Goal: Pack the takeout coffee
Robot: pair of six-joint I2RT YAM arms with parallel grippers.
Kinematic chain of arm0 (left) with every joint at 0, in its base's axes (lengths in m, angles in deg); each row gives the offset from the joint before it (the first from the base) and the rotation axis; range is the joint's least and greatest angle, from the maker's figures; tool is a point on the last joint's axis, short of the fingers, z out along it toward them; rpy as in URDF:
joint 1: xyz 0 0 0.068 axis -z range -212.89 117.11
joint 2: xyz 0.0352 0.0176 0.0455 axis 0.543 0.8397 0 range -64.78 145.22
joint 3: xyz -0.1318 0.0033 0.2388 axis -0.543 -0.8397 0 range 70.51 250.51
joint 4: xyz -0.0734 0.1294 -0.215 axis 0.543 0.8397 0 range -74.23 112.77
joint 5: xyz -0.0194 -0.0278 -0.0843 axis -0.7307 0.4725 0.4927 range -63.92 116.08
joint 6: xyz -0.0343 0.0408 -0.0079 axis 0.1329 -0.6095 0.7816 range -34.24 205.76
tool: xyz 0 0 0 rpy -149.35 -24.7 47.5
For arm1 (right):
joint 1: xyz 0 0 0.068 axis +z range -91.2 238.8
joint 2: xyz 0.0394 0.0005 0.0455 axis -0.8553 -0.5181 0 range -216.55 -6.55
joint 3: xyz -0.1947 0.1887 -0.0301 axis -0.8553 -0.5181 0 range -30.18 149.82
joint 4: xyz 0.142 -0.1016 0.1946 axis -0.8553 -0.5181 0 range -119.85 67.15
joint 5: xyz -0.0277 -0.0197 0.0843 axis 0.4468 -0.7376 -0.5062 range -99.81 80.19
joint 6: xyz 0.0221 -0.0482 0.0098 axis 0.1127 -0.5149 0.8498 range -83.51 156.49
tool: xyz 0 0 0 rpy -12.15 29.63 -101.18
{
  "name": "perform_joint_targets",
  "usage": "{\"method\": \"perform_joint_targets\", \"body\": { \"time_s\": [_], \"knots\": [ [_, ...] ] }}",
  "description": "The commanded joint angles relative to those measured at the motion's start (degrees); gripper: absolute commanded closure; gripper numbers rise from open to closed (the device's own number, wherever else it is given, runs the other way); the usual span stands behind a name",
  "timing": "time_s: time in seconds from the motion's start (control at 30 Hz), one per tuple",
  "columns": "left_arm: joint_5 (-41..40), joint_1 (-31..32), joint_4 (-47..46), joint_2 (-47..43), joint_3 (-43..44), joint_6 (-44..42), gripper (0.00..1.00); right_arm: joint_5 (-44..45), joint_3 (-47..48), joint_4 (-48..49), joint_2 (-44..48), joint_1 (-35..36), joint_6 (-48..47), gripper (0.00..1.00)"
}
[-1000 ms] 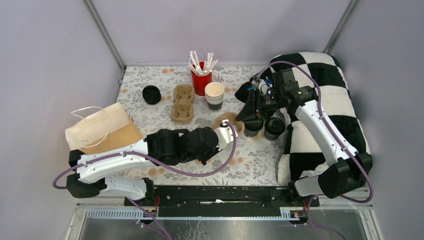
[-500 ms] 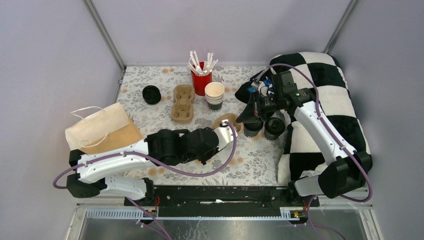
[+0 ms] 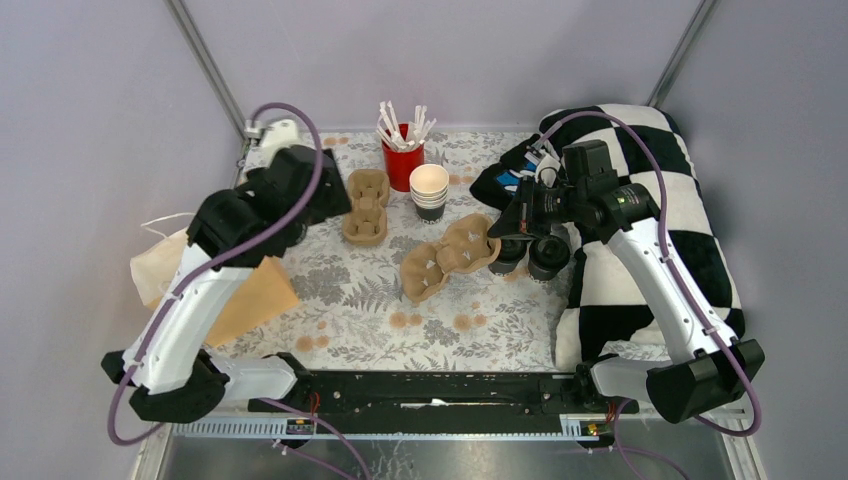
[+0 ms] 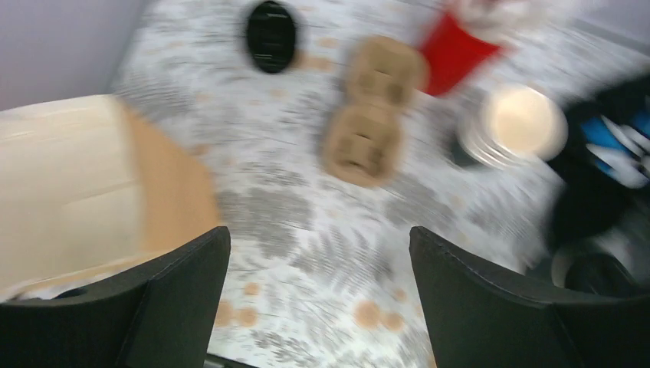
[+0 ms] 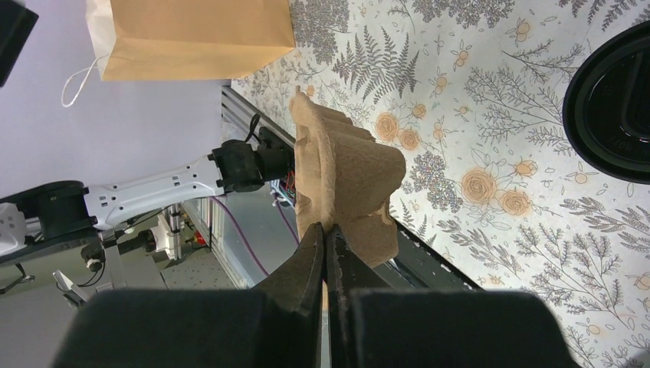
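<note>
Two takeout coffee cups with black lids (image 3: 508, 254) (image 3: 548, 256) stand side by side at the edge of the checkered cushion. One black lid (image 5: 613, 115) shows in the right wrist view. A brown pulp cup carrier (image 3: 447, 259) hangs tilted in the air just left of them. My right gripper (image 3: 500, 232) is shut on the carrier's rim (image 5: 345, 176), its fingers pressed together around the thin edge (image 5: 326, 230). My left gripper (image 3: 330, 198) hangs open and empty over the back left of the table, and its view (image 4: 318, 234) is blurred.
A brown paper bag (image 3: 215, 280) lies at the left. A spare carrier stack (image 3: 365, 205), a red cup of white sticks (image 3: 402, 155) and stacked cream cups (image 3: 430, 190) stand at the back. A black-and-white checkered cushion (image 3: 650, 200) fills the right side. Black lids (image 4: 270, 34) sit near the back left.
My left gripper let go of the carrier, opened wide and swung up to the back left. My right gripper shut on the carrier's rim, and the carrier now hangs uncovered in the air from it.
</note>
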Motion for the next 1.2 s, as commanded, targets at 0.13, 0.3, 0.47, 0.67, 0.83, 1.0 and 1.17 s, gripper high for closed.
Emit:
{"method": "perform_joint_targets", "body": {
  "time_s": [0.13, 0.3, 0.47, 0.67, 0.83, 1.0, 1.17],
  "knots": [
    [-7.05, -27.60, 7.26, 1.17, -3.58, -1.60, 0.04, -1.57, 2.57, -1.68, -0.30, -0.26, -2.71, 1.00],
    [-2.43, -36.37, 1.21, 0.73, -7.72, -6.67, 0.07, -1.79, 1.85, -2.13, 0.49, -0.24, -3.40, 1.00],
    [2.86, -40.48, -3.12, 2.73, -11.58, -10.02, 0.33, -2.34, 1.49, -1.83, 0.78, -0.25, -3.49, 1.00],
    [4.45, -40.47, -3.73, 2.26, -13.42, -12.29, 0.63, -2.02, 1.18, -1.39, 1.23, -0.31, -3.25, 1.00],
    [10.81, -40.37, -3.64, 0.70, -16.55, -14.88, 0.84, -1.94, 1.32, -1.14, 0.89, -0.24, -3.27, 1.00],
    [14.68, -37.14, -0.36, -0.16, -15.46, -15.91, 1.00, -1.57, 1.25, -1.12, 0.86, -0.25, -3.09, 1.00],
    [16.48, -27.30, 7.62, 1.49, -9.90, -8.99, 1.00, 0.03, 1.38, -1.36, 1.03, -0.24, -2.75, 1.00]
  ]
}}
